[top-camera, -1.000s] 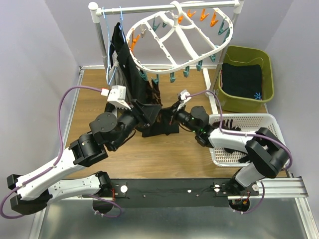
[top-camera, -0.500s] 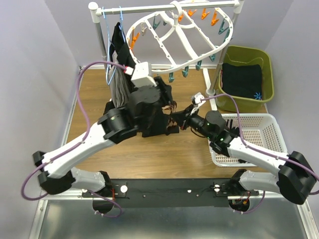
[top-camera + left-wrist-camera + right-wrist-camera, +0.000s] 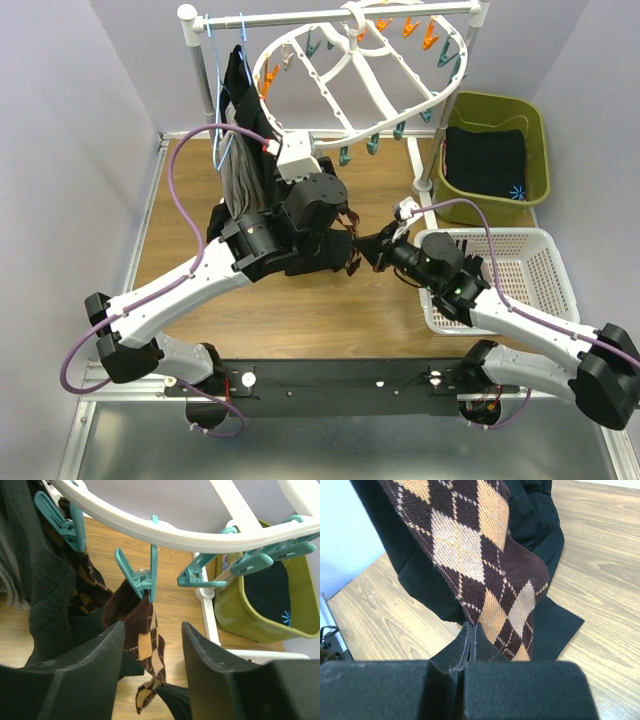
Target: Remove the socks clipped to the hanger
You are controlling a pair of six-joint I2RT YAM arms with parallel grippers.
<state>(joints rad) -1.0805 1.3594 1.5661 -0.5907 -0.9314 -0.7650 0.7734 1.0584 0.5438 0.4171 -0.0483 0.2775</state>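
Note:
The white oval hanger [image 3: 345, 131] hangs from the rack with orange and teal clips; its rim also shows in the left wrist view [image 3: 175, 530]. A brown diamond-patterned sock [image 3: 142, 625] hangs from a teal clip [image 3: 142, 582]. My left gripper [image 3: 152, 626] is open, its jaws on either side of this sock just below the clip. My right gripper [image 3: 472, 627] is shut on the sock's lower end [image 3: 470, 545], low over the table [image 3: 368, 247]. A second diamond sock [image 3: 82, 585] hangs clipped to the left, partly hidden by dark cloth.
Large black garments [image 3: 245, 120] hang on blue hangers [image 3: 222, 90] at the rack's left. A green bin [image 3: 537, 150] with folded dark cloth [image 3: 485, 160] stands at the back right. A white basket [image 3: 520, 262] lies at the right. The rack's pole [image 3: 430, 150] stands beside the bin.
My left arm has moved across and slightly down to just under the hanger. My right gripper has drawn back to the right, holding the sock's end.

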